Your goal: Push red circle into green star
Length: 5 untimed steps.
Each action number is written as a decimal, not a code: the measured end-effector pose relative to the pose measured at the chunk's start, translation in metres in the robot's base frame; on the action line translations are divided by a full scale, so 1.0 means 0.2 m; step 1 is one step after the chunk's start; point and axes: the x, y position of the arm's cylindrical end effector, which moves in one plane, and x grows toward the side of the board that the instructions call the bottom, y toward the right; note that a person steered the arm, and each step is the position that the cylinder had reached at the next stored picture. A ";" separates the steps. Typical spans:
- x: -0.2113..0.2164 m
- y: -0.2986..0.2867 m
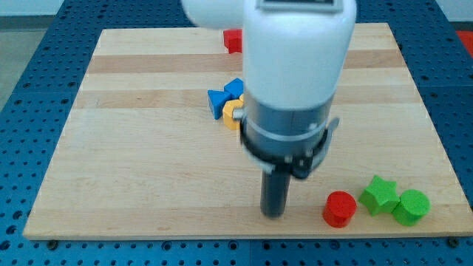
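so down in the lower right of the frame, closest to the bottom edge of the wooden board (133, 185), there's the red circle (339, 208), sitting just left of the green star (379, 195), near it but with a sliver of gap as far as i can see. right of the star, touching or nearly so, is a green circle (411, 207). my tip (274, 214) is planted on the board left of the red circle, close by but not touching it. there's no hand on this rig, only a plain rod, so nothing is gripped. further up, around the middle, a blue block (217, 100) with a triangular sort of shape, another blue block (234, 88) and a yellow block (233, 114) bunch together, partly hidden behind the arm (295, 66). at the top edge sits a red block (233, 40), shape unclear.
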 end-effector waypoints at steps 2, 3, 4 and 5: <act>0.05 0.20; 0.04 0.31; 0.02 0.37; 0.01 0.41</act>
